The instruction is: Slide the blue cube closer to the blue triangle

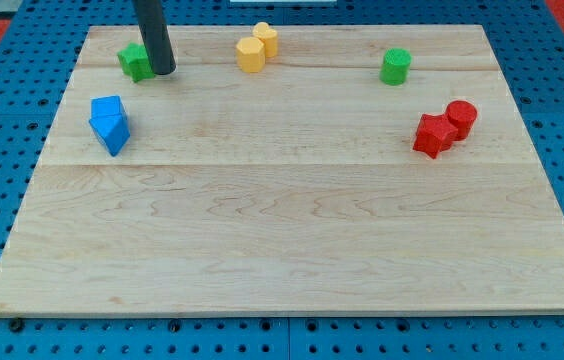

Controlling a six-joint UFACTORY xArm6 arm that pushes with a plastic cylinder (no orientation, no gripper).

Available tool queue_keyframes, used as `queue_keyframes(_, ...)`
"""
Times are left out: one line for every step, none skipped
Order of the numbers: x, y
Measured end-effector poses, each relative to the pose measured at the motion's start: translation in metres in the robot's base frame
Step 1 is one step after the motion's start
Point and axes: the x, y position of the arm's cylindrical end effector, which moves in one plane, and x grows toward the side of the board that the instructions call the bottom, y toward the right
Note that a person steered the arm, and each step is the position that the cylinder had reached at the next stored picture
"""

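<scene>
The blue cube (108, 108) and the blue triangle (113, 134) sit touching each other at the view's left of the wooden board (292, 230), the cube just above the triangle. My tip (163, 71) is at the view's top left, right beside a green block (135, 62) on its right side. The tip is above and to the right of the blue cube, apart from it.
Two yellow blocks (256, 48) touch at the view's top centre. A green cylinder (396, 66) stands at the top right. A red star-like block (432, 135) and a red cylinder (460, 118) touch at the right.
</scene>
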Motion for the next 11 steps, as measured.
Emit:
queue_keyframes(0.0, 0.0)
queue_keyframes(-0.011, 0.0)
queue_keyframes(-0.019, 0.0)
queue_keyframes(-0.005, 0.018)
queue_keyframes(0.006, 0.026)
queue_keyframes(0.006, 0.018)
queue_keyframes(0.006, 0.001)
queue_keyframes(0.013, -0.014)
queue_keyframes(0.016, -0.023)
queue_keyframes(0.016, -0.026)
queue_keyframes(0.049, -0.032)
